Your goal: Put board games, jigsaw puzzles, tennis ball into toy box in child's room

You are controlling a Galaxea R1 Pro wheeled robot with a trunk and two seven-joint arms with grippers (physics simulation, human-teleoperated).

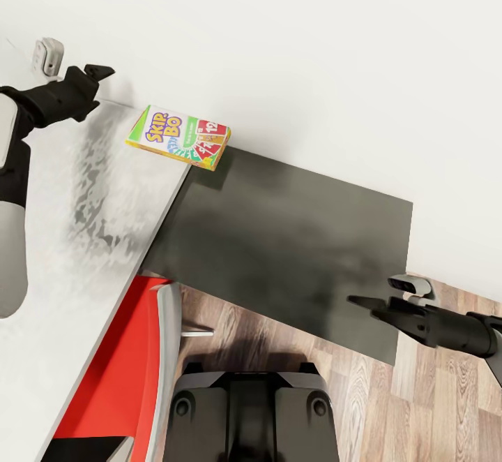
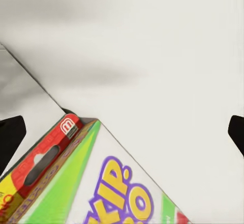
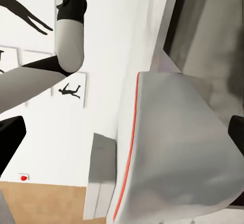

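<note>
A Skip-Bo board game box (image 1: 179,136), white, green and red, lies flat at the far corner of the pale table top (image 1: 77,252), close to the white wall. My left gripper (image 1: 100,86) hovers a short way to its left, open and holding nothing. In the left wrist view the box (image 2: 109,183) looms close below the gripper (image 2: 123,135), whose dark fingertips (image 2: 10,137) stand wide apart at the frame's edges. My right gripper (image 1: 359,303) hangs open and empty at the lower right, over the edge of a dark panel. The toy box, puzzles and tennis ball are out of view.
A dark grey panel (image 1: 293,239) runs from the table to the right along the wall (image 1: 314,43). A red and grey chair stands at the table, seen also in the right wrist view (image 3: 173,148). Wooden floor (image 1: 432,392) and my base (image 1: 251,413) lie below.
</note>
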